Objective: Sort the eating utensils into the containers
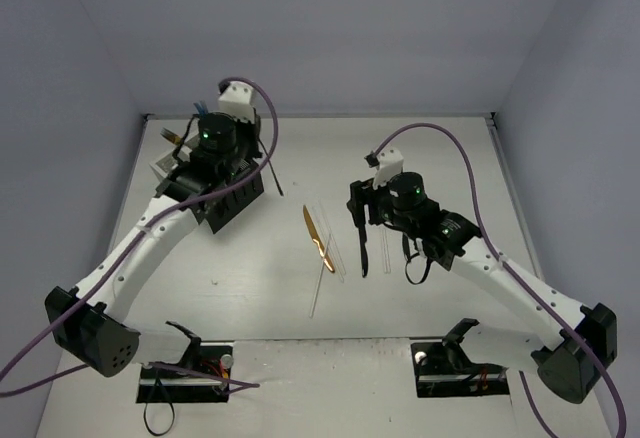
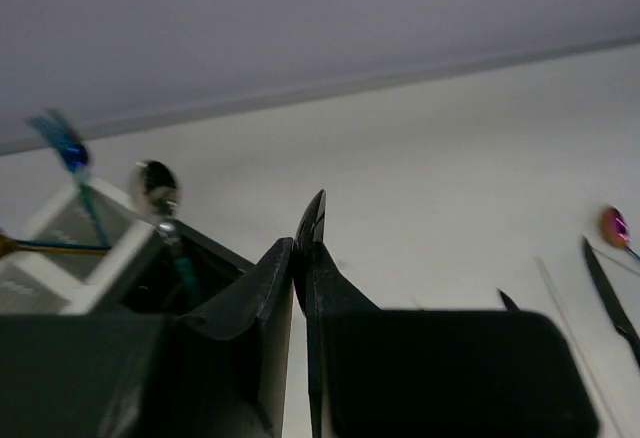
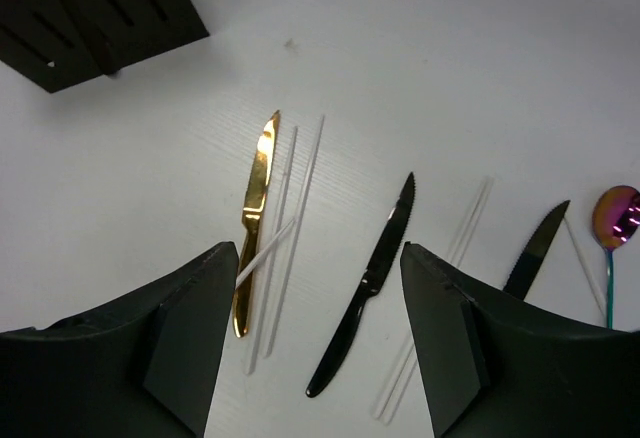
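**Right gripper spread over a black knife; left gripper closed at the bins**

Nearest the arm bases, thin stick-like clear plastic utensils [image 3: 300, 208] are lying loose on the white desk [image 1: 430, 158]. Among them a gold metal knife [image 3: 255, 208] is lying flat, with one long clear piece crossing its handle. Just right of it a slim black knife [image 3: 365, 288] is lying flat, its serrated tip pointing away from the bases. The right gripper [image 3: 318, 253] is hovering over this knife with fingers spread wide, holding nothing. In the wrist view the knife is sitting in the gap between them, touching neither. Further right, a second black knife [image 3: 535, 248] and a pink-red iridescent spoon [image 3: 618, 216] are lying near each other on the desk.

Farther back on the left, the left gripper [image 2: 303, 253] is hanging at the cluster of square white and black bins [image 1: 235, 203], jaws pressed together. A dark pointed tip is showing at the seam; I cannot tell whether it is finger or utensil. Beyond it a blue utensil [image 2: 70, 148] is standing in a white bin. A silver spoon [image 2: 155, 188] is standing at the white-black edge, and I cannot tell which bin it is in.
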